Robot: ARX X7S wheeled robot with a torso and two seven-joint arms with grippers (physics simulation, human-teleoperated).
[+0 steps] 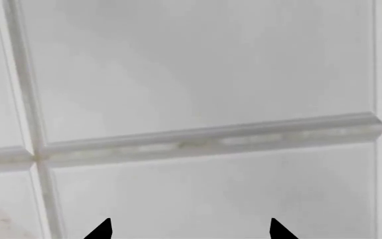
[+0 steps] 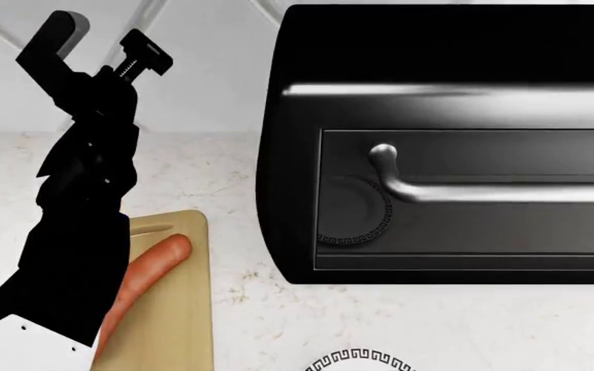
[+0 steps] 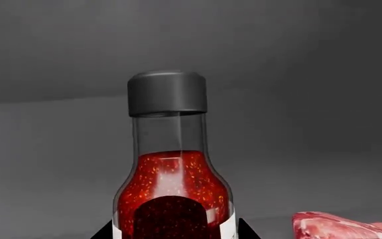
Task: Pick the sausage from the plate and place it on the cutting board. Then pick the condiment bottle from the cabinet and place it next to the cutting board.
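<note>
Condiment bottle [image 3: 171, 164] upright between right tool [image 3: 172, 230] fingertips; label print unreadable.

No readable text — none anywhere.

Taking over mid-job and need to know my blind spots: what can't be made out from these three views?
- Right end effector: only black tips flanking the clear red-sauce bottle with grey cap; grip cannot be confirmed. Head view misses it.
- Bottle base: cut off by the right wrist frame edge.
- Orange-red sausage on the tan wooden board: lower end hidden by the black left arm.
- Greek-key white plate: only its rim shows.
</note>
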